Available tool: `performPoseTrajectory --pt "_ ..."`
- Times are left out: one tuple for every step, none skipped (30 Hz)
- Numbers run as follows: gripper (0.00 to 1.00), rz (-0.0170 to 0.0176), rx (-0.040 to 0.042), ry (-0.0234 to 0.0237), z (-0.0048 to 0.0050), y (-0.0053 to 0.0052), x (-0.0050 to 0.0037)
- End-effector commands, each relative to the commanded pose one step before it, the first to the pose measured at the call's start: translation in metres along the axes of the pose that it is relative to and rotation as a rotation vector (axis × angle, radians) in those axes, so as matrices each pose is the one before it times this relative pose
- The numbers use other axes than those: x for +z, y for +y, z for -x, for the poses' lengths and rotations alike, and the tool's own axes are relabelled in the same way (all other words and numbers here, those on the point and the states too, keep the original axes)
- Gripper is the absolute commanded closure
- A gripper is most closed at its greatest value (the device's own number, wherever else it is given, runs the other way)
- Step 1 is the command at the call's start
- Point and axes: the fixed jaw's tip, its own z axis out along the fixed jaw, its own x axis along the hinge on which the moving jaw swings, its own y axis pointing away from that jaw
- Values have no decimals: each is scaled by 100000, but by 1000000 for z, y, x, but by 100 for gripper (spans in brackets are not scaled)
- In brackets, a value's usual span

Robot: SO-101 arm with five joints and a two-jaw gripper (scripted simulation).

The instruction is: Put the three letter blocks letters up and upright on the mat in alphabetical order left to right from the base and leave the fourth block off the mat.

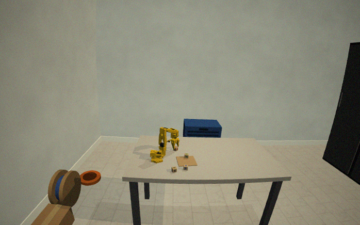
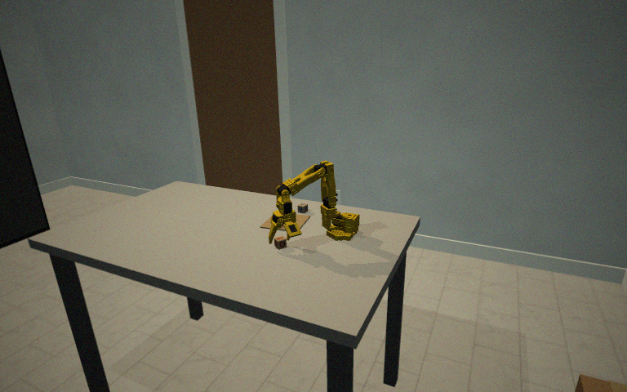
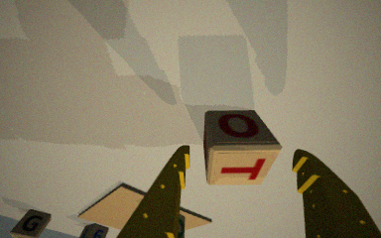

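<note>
Approach step, I judge: yellow gripper (image 3: 243, 198), jaws parted and grasping nothing, hangs over the wooden cube (image 3: 241, 148) with light T-marked top, on the beige table (image 3: 74, 124) away from the tan mat (image 3: 116, 208); next it must descend astride it.

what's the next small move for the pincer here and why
Probably lower the pincer further so its jaws straddle the T block. The block sits on the table, off the mat, just ahead of the gap between the parted jaws, not yet between them.
</note>
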Motion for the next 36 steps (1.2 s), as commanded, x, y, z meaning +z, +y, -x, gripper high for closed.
performPoseTrajectory --pt "65 -10496 -6 223 -1563 -14155 -11748" --pt "65 0 0 0 2 44 302" --pt "65 0 0 0 1 31 213" --pt "65 0 0 0 1 20 135" --pt "65 0 0 0 0 11 73" --pt "65 0 0 0 0 4 28" --pt "65 0 0 0 0 1 4" --pt "65 0 0 0 0 0 0" --pt "65 0 0 0 0 0 0" --pt "65 0 0 0 0 -1 0" --pt "65 0 0 0 0 -8 0" --pt "65 0 0 0 0 -20 0" --pt "65 0 0 0 0 -38 1" --pt "65 0 0 0 0 -60 1" --pt "65 0 0 0 0 -84 2" --pt "66 0 0 0 -1 -112 2" --pt "66 0 0 0 -1 -141 3" --pt "66 0 0 0 -1 -172 4" --pt "66 0 0 0 -1 -203 5" --pt "67 0 0 0 -1 -234 6" --pt "67 0 0 0 -1 -264 8" --pt "68 0 0 0 -1 -294 9" --pt "68 0 0 -1 -1 -321 10" --pt "69 0 0 -1 -1 -347 12" --pt "69 0 0 0 0 0 0" --pt "69 0 0 0 0 0 0" --pt "70 0 0 -1 -1 -371 14" --pt "70 0 0 -1 -2 -392 16" --pt "71 0 0 -1 -2 -410 17" --pt "72 0 0 -1 -2 -424 19" --pt "73 0 0 -1 -1 -436 21" --pt "73 0 0 -1 -1 -444 23" --pt "74 0 0 -1 -1 -449 25" --pt "75 0 0 -1 -1 -450 26" --pt "76 0 0 -1 -1 -447 27" --pt "77 0 0 -1 -1 -441 28"
